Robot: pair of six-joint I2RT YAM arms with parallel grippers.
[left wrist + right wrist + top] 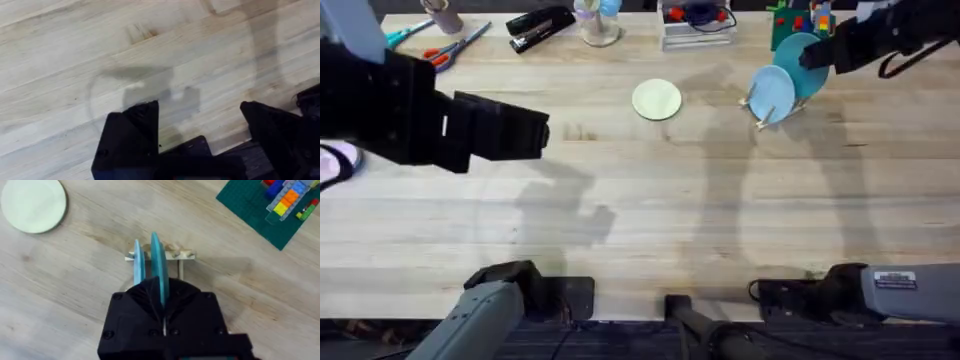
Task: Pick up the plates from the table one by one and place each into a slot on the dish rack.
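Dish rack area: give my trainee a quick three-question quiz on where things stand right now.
1. True or false: the cream plate is already in the dish rack.
2. Which plate does the right hand grip? A) teal B) cream C) light-blue
3. Fill in: the left hand hangs open over bare ____.

Key:
1. False. It lies flat on the table, apart from the rack.
2. A. The teal plate is held on edge just above the rack, beside the light-blue plate, with the right hand shut on its rim.
3. Table.
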